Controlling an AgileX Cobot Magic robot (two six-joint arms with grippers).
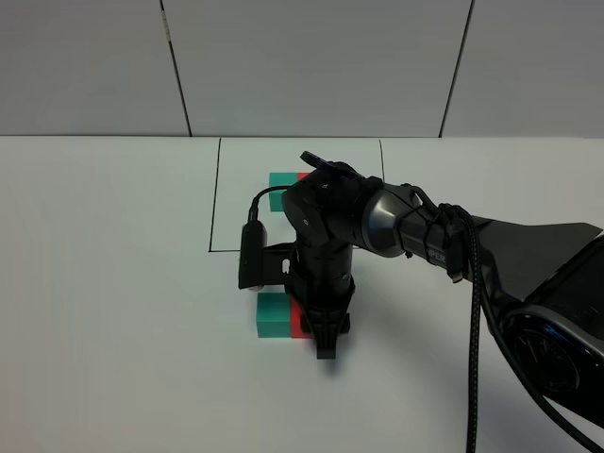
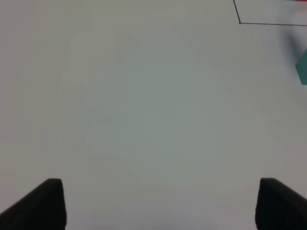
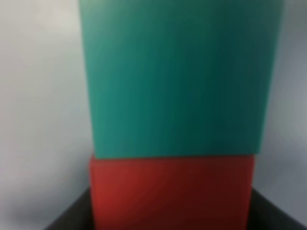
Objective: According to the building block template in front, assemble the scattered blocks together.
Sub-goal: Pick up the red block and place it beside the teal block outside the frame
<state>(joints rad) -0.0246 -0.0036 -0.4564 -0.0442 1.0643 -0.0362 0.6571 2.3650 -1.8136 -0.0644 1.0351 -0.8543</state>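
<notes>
Scattered small matte cubes together on white table (image 1: pixel 113 283): teal-green cube (image 1: pixel 273 315) touching red cube (image 1: pixel 296 319), red at teal's 3 o'clock. Black right gripper (image 1: pixel 321 330) straddles red cube; grasp or release cannot tell. Template pair (image 1: pixel 283 179) inside thin black outline (image 1: pixel 213 198), at 12 o'clock. Left gripper (image 2: pixel 158 203) jaws spread wide, holding nothing.

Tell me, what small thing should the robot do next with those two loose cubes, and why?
Probably open the right tool fully and lift straight up. The red cube already sits flush against the teal cube, teal on the left as in the framed template, so the pair looks assembled. The red cube lies between the tool's fingers; a sideways move could knock them apart.
</notes>
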